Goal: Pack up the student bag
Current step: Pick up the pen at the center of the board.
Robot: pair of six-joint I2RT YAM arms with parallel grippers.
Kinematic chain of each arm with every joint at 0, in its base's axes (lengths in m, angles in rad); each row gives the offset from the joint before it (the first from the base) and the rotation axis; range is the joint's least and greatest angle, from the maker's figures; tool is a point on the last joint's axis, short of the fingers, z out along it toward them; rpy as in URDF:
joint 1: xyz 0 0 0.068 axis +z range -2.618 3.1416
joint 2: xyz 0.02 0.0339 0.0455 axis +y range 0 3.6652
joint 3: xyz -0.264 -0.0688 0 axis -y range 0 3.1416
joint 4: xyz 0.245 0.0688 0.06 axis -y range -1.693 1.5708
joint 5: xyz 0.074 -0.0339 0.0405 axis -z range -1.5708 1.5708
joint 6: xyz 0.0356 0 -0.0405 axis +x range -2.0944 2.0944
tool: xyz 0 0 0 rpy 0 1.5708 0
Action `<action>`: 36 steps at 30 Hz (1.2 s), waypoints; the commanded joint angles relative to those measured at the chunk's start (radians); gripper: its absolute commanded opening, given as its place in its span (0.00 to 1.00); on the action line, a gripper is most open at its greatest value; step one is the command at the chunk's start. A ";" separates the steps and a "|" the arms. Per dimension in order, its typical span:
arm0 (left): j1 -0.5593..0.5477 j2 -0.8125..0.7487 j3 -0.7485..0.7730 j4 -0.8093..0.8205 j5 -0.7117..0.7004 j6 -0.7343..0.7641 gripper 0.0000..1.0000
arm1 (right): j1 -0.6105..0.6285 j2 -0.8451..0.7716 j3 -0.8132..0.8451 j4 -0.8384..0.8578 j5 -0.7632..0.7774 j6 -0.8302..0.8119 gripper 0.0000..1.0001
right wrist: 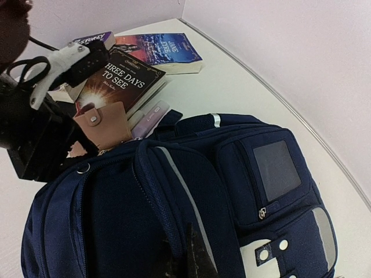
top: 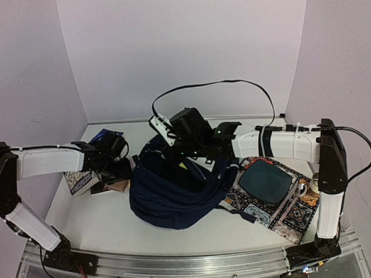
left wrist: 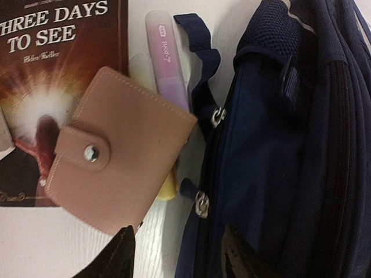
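Top external view: the student bag [top: 176,196], dark navy, lies slumped at the middle of the white tabletop [top: 96,226]. Right tool [top: 186,153] is at the bag's 12 o'clock edge, pointing down onto it. From its own wrist camera the fingers are pressed together against the navy fabric; dark on dark, so I cannot tell whether a fold is pinched. Left tool [top: 119,163] hovers at the bag's 9 o'clock, above a scatter of books. Seen from the left wrist, its two fingertips [left wrist: 123,258] stand moderately apart, with only bare tabletop and the bag's zip edge between them and nothing gripped. A tan snap wallet [left wrist: 116,168] lies at 11 o'clock from those tips, overlapping the book "Three Days to See" [left wrist: 52,69] and a pink highlighter [left wrist: 168,69]. Its lowest corner is just beside one fingertip; contact unclear. A patterned mat [top: 291,217] lies at the bag's 3 o'clock, just beside it.
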 commanded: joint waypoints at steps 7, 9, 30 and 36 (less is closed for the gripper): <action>0.059 0.161 0.102 0.118 0.155 0.067 0.42 | -0.007 -0.062 0.015 0.023 0.036 0.007 0.00; 0.063 0.188 0.109 0.131 0.165 0.070 0.42 | -0.007 -0.059 0.017 0.023 0.035 0.005 0.00; 0.185 0.257 0.198 0.079 0.023 0.103 0.40 | -0.007 -0.034 0.028 0.023 0.052 -0.010 0.00; 0.183 0.281 0.223 0.079 0.071 0.067 0.26 | -0.007 -0.034 0.022 0.023 0.059 -0.010 0.00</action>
